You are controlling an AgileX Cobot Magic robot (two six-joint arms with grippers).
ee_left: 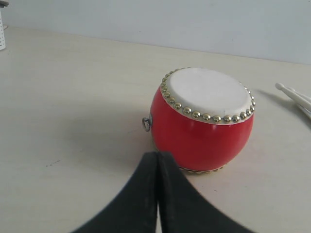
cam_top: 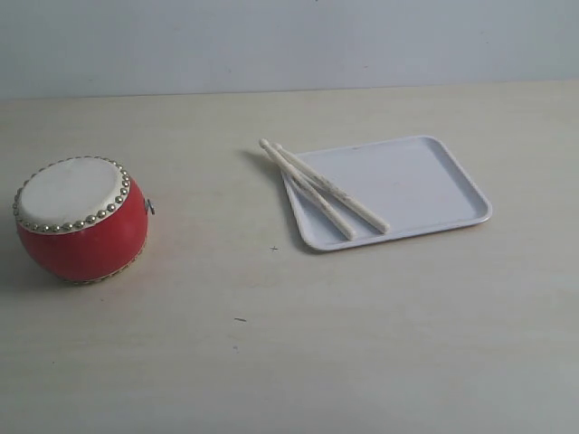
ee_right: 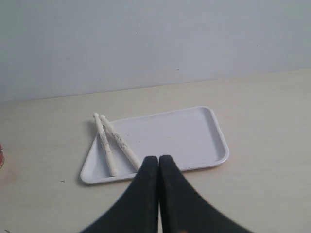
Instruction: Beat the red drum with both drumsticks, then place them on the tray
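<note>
While my left end effector (ee_left: pixel 158 162) and right end effector (ee_right: pixel 159 165) hang pinched tight, empty, the drumsticks (cam_top: pixel 327 192) lie on the tray (cam_top: pixel 425 176); the red drum (cam_top: pixel 83 237) stands toward the bench's (cam_top: pixel 362 344) left edge.

**Surroundings: bench surface and backdrop**

The bench (cam_top: pixel 380 362) has a pale cream top with faint lengthwise grain and a matt finish. The exterior view shows two small dark marks on it: a short dash (cam_top: pixel 239 319) toward the near side and a tiny cross-shaped speck (cam_top: pixel 274 248) further back. A plain grey-blue wall (cam_top: pixel 289 41) rises behind the far edge. In the left wrist view a white perforated object (ee_left: pixel 2 35) stands at the frame edge, cut off. Its kind cannot be told.
</note>
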